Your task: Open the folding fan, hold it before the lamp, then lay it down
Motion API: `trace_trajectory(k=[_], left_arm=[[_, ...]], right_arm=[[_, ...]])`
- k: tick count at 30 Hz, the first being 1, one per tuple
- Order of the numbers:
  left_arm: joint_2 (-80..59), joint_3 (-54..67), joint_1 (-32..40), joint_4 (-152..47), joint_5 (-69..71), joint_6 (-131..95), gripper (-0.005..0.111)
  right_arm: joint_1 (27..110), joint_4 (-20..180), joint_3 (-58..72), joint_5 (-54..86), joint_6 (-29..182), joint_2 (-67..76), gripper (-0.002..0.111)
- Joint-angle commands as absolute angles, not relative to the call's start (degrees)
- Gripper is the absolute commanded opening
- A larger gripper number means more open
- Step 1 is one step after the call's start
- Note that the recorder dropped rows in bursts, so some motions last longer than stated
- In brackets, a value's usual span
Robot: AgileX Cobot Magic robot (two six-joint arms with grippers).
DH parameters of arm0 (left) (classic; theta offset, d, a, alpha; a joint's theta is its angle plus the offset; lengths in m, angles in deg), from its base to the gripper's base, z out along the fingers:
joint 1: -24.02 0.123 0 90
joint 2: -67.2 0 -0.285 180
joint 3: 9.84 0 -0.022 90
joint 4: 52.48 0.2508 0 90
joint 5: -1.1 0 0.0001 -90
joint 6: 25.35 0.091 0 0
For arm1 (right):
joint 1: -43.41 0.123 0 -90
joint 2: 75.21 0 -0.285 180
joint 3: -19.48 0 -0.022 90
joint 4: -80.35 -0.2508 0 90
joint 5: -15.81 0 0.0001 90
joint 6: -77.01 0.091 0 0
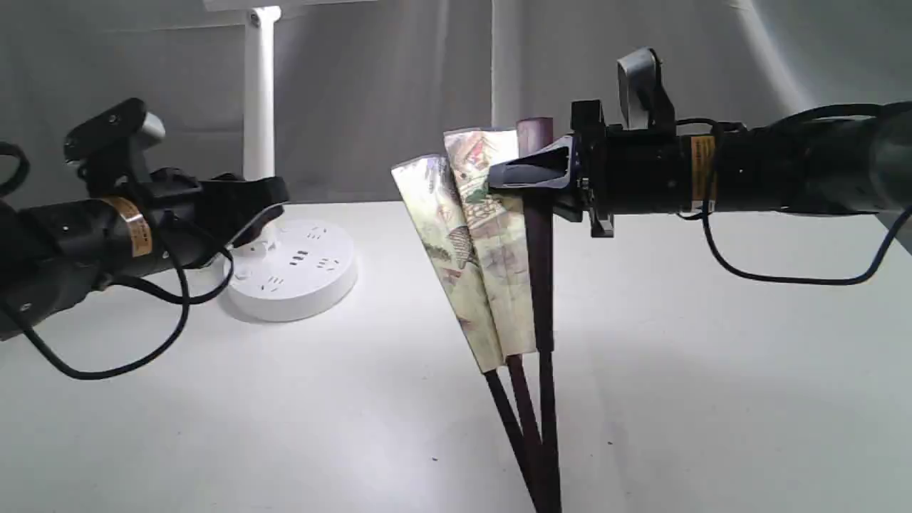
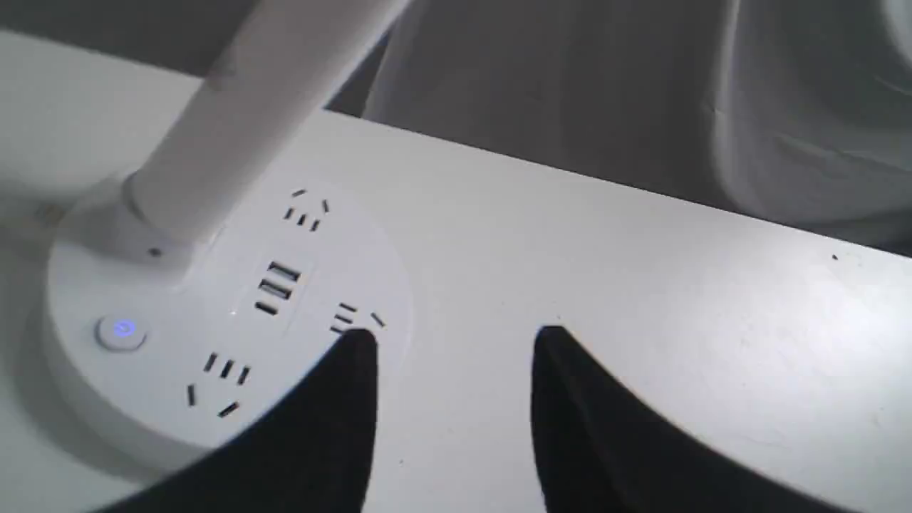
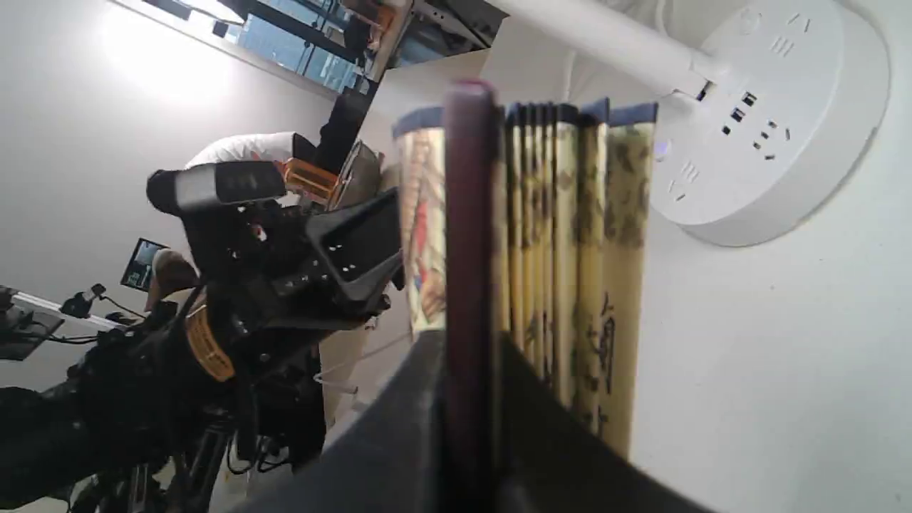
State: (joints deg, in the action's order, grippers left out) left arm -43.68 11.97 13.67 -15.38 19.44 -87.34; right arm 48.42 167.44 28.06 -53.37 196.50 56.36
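1. White tabletop filled the exterior view, with both arms reaching in from opposite sides.
2. The lamp stood at the left rear, its slim post rising from a round base with socket slots. Both wrist views showed the small blue-lit button on that base.
3. The folding fan stood upright right of the lamp and apart from it, partly spread, with two painted folds angled leftward off the dark maroon guard. Its rib ends ran out of frame at the bottom. The right wrist view alone showed the tight stack of unopened pleats edge-on.
4. The right gripper was clamped on the maroon guard near the fan's top, a finger on either side.
5. The left gripper hung over the lamp base's edge. The left wrist view showed its fingers partly open with nothing between them.
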Motion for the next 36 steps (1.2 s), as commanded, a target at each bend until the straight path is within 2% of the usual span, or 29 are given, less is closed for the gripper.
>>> trace_trajectory(k=[1, 4, 6, 9, 12, 16, 26, 29, 33, 36], left_arm=[[-43.2, 12.0, 17.0, 5.4, 24.3, -110.5, 0.032], [-43.2, 11.8, 21.3, 23.6, 44.3, -128.6, 0.032], [-43.2, 11.6, 24.3, 25.6, 56.4, -129.1, 0.032], [-43.2, 11.4, 28.1, 25.6, 63.6, -128.7, 0.032], [-43.4, 11.4, 29.4, 27.1, 62.6, -129.5, 0.032], [-45.5, 11.4, 29.1, 26.7, 59.4, -133.7, 0.032], [-55.0, 7.3, 23.9, 20.5, 59.8, -129.8, 0.037], [-55.9, 6.9, 23.4, 21.0, 56.9, -129.8, 0.041], [-56.2, 6.9, 23.4, 18.7, 53.8, -129.9, 0.041], [-56.2, 6.0, 23.0, 18.5, 57.4, -129.6, 0.041]], right_arm=[[48.5, 161.1, 28.4, -54.1, 196.6, 56.0, 0.0], [49.3, 152.1, 28.4, -54.1, 196.6, 57.0, 0.0], [50.0, 146.7, 27.4, -54.1, 196.6, 58.5, 0.0], [51.4, 138.5, 23.5, -54.1, 196.6, 60.7, 0.0], [52.0, 135.8, 19.8, -54.1, 196.6, 62.0, 0.0], [52.0, 142.4, 19.3, -54.1, 196.6, 62.0, 0.0], [52.2, 142.6, 19.3, -54.1, 196.6, 61.5, 0.0], [52.2, 142.6, 19.3, -54.1, 196.6, 61.5, 0.0], [52.2, 142.8, 19.3, -54.1, 196.6, 61.5, 0.0], [52.2, 142.8, 19.3, -54.1, 196.6, 61.5, 0.0]])
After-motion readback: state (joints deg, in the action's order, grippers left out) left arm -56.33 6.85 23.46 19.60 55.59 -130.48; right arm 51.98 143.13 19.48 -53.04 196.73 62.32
